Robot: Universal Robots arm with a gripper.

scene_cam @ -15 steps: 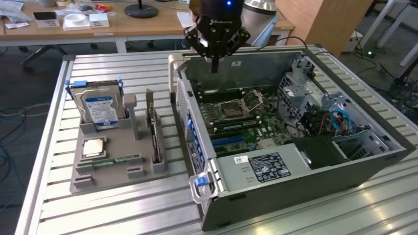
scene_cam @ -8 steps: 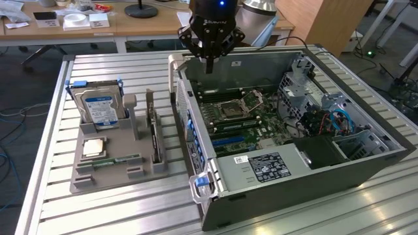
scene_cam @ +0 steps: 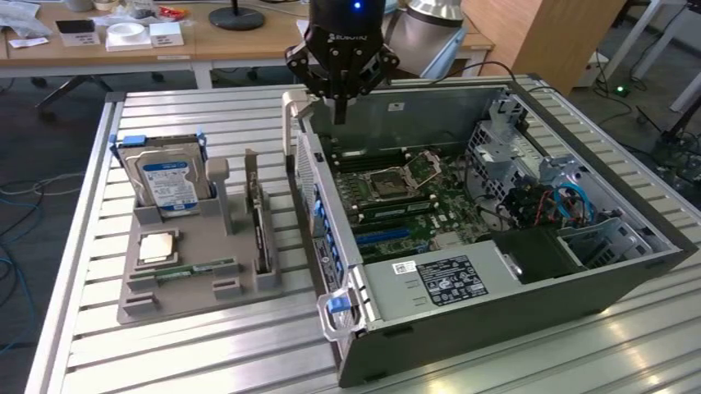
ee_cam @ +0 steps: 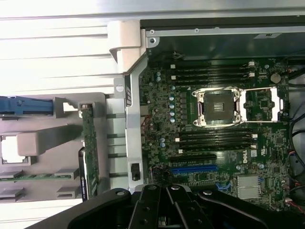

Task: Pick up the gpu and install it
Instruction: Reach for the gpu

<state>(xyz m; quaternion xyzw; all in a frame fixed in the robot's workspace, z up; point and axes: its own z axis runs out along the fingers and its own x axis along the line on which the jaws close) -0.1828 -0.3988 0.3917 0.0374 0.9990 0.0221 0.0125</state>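
The gpu [scene_cam: 259, 226] stands on edge in the grey holder [scene_cam: 148, 305] to the exterior view's left of the open computer case [scene_cam: 471, 324]. In the wrist view the gpu [ee_cam: 89, 155] appears edge-on as a thin green strip. My gripper [scene_cam: 340, 111] hangs above the far rim of the case, well off the gpu, fingers shut together with nothing between them. In the wrist view the gripper [ee_cam: 167, 207] sits over the motherboard [ee_cam: 214, 133], close to its blue slot [ee_cam: 193, 169].
The holder also carries a blue-labelled hard drive [scene_cam: 167, 182], a CPU chip [scene_cam: 157, 246] and a RAM stick [scene_cam: 197, 269]. Cables and a drive cage [scene_cam: 547, 193] fill the case's right side. Everything rests on a slatted metal table [scene_cam: 197, 361].
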